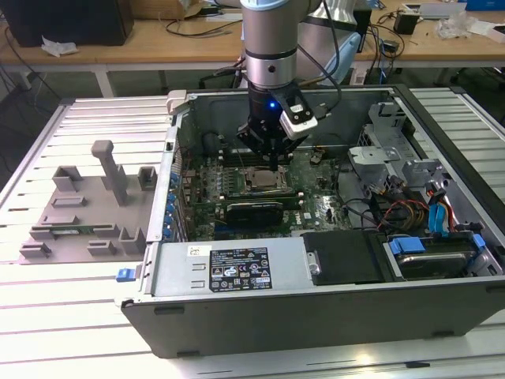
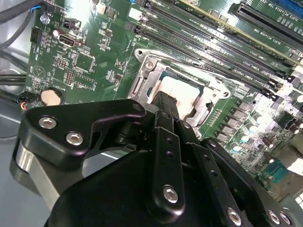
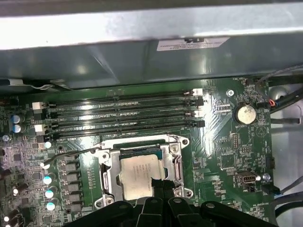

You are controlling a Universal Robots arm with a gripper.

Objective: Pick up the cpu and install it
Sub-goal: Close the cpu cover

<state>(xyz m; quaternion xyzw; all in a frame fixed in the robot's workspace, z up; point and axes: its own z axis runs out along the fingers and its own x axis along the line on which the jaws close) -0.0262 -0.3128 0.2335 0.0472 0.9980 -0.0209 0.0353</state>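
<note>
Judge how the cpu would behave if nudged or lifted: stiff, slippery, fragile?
Likely stiff: the cpu looks like a thin flat metal-topped plate. Probably slippery to pinch, given its smooth, shiny top. A nudge would hardly slide it, since it lies inside the socket frame.
</note>
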